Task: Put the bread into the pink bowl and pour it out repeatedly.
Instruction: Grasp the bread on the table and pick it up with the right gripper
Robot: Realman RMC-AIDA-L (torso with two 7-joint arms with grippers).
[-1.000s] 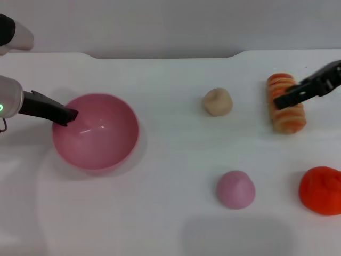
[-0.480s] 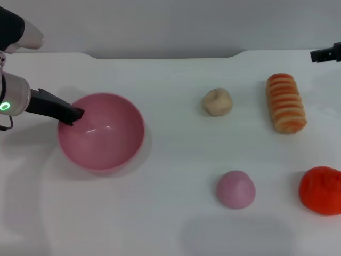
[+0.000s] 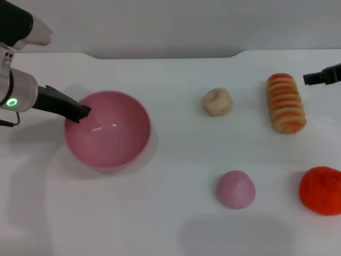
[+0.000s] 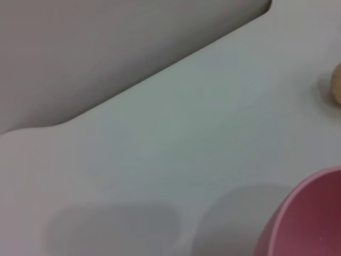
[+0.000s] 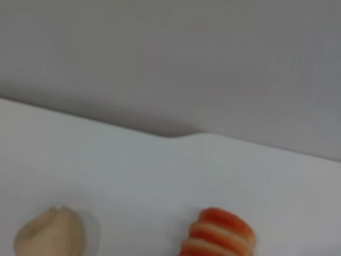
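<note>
Head view, near: pink lump (image 3: 235,189) and orange lump (image 3: 321,190) sat on the table (image 3: 176,224)
Pink bowl (image 3: 107,129): left end effector (image 3: 81,112) clamped on its rim
Bread (image 3: 286,102): lying apart from bowl; looked light, soft; best gripped across its ridged middle
Right end effector (image 3: 314,78): beside bread, opening not discernible

White table (image 3: 176,213) carries pink bowl (image 3: 109,140), bread (image 3: 286,103), beige bun (image 3: 217,101), pink lump (image 3: 235,189), orange lump (image 3: 321,190).
</note>
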